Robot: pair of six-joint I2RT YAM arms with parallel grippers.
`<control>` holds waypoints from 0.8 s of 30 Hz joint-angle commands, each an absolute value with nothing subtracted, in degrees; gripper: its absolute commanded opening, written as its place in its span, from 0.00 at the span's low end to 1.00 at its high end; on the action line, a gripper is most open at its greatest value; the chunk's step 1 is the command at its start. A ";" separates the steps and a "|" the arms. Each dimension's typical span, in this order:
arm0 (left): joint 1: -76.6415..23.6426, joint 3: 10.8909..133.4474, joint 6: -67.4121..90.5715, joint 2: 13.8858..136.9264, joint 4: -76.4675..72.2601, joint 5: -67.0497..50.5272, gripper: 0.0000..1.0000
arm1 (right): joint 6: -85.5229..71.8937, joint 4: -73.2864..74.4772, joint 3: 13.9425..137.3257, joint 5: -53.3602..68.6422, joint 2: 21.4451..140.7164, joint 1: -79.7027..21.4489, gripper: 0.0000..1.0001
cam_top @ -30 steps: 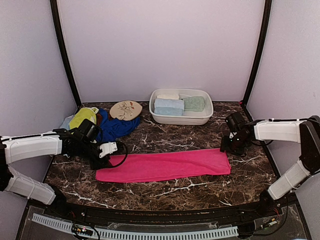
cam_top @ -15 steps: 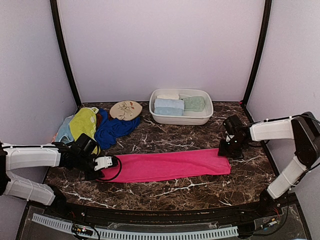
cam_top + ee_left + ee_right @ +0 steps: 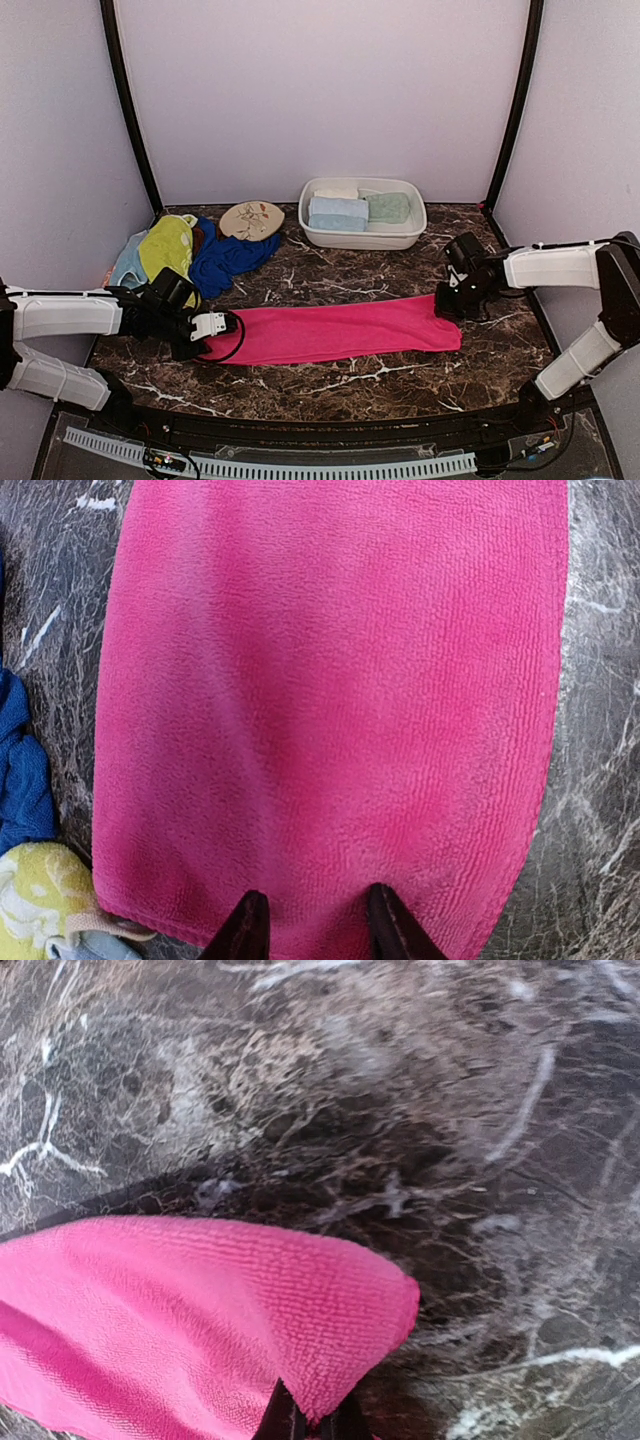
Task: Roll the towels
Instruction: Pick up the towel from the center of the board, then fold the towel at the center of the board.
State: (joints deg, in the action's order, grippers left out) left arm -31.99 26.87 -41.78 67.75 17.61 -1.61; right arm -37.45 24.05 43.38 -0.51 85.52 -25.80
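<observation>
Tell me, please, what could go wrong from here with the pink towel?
1. The right gripper pinches only the tip of the pink towel corner, so a pull may slip it free.
2. The left gripper, open over the other end, sits close to the yellow-green towel and might snag it too.

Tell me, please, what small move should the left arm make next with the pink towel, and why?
Probably close the left gripper on the end of the pink towel beneath it. Its fingers stand apart over that edge, the towel lies flat and unrolled, and the right gripper pinches the opposite corner. A grip here seems needed before rolling can start.
</observation>
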 commanded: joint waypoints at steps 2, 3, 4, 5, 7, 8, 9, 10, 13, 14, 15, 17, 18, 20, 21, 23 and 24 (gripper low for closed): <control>-31.90 28.12 -39.77 66.90 21.80 -7.30 0.36 | -37.75 28.95 45.30 -5.62 81.65 -23.67 0.00; -31.85 28.89 -39.05 66.69 23.25 -9.02 0.37 | -37.60 30.25 45.82 -6.88 81.02 -22.78 0.00; -31.85 29.97 -38.22 66.44 24.82 -11.20 0.38 | -37.29 31.54 46.21 -8.07 80.48 -21.94 0.00; -31.90 31.08 -37.51 66.12 26.60 -13.47 0.39 | -37.07 33.05 46.88 -9.94 79.93 -21.06 0.00; -31.88 33.03 -36.73 65.05 29.68 -18.65 0.41 | -36.17 36.97 48.58 -13.51 79.05 -19.51 0.00; -31.90 33.71 -36.62 64.36 30.86 -21.27 0.43 | -35.56 38.49 49.57 -15.64 78.68 -18.98 0.00; -31.86 34.27 -36.70 63.69 31.87 -23.38 0.44 | -34.92 40.19 50.55 -17.70 78.32 -18.46 0.00; -31.85 34.84 -36.63 63.28 32.79 -25.00 0.44 | -34.08 41.61 51.65 -19.57 78.05 -17.91 0.00; -31.84 37.59 -35.90 63.22 35.93 -28.00 0.45 | -32.34 44.43 54.04 -23.27 77.02 -16.02 0.00; -31.88 38.36 -35.49 63.13 36.27 -28.01 0.45 | -31.88 45.02 54.67 -24.09 76.65 -15.66 0.00; -31.86 38.73 -34.96 62.93 36.17 -27.51 0.45 | -31.56 45.53 55.25 -24.68 76.42 -15.48 0.00; -31.86 39.22 -34.45 62.89 36.06 -26.56 0.45 | -31.12 46.18 56.43 -23.09 76.09 -15.55 0.00; -31.88 39.42 -34.56 62.99 36.07 -25.19 0.44 | -31.34 46.13 56.97 -20.30 75.87 -15.80 0.00; -31.84 39.04 -34.75 62.90 34.72 -21.77 0.44 | -32.54 44.56 57.49 -12.00 74.60 -17.36 0.00; -31.90 38.57 -35.01 62.75 34.26 -19.90 0.43 | -33.49 43.41 57.93 -8.71 74.26 -18.70 0.00; -31.70 37.36 -35.72 62.07 32.17 -17.32 0.44 | -35.40 42.21 59.59 -3.56 74.52 -22.31 0.00; -31.36 36.75 -36.13 61.90 31.57 -16.57 0.44 | -36.16 42.07 60.75 -1.18 75.17 -24.21 0.00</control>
State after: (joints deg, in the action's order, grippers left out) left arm -31.99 38.28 -35.48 63.66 32.80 -21.23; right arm -33.34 43.92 56.64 -13.17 75.64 -18.65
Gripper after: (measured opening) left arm 0.436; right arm 0.016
